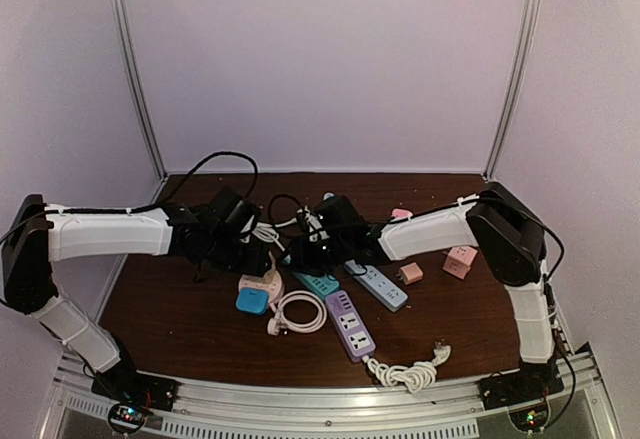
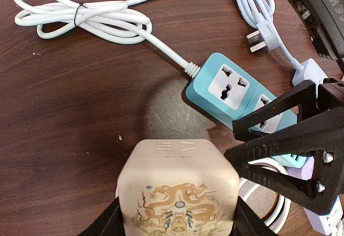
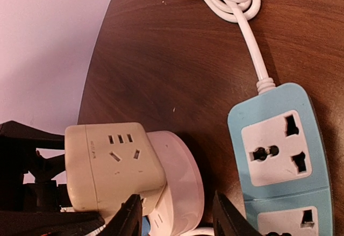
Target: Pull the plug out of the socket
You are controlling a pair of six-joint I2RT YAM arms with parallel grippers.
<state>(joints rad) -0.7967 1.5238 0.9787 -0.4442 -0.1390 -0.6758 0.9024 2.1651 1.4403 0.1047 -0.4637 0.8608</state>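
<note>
The left hand (image 2: 177, 222) is clenched on the cream cube (image 2: 177, 177) above the desk (image 2: 70, 118), near the teal strip (image 2: 231, 91). A round pink power strip lies beside the cube. The right hand (image 3: 177, 217) is released, its fingers spread to either side of that power strip.

cube (image 2: 177, 193): cream, gold-and-blue dragon motif. round power strip: pale pink. strip (image 2: 207, 80): teal, white socket faces. cable (image 2: 80, 16): white. bench (image 2: 70, 118): dark brown wood grain. second strip (image 1: 350, 326): purple.
</note>
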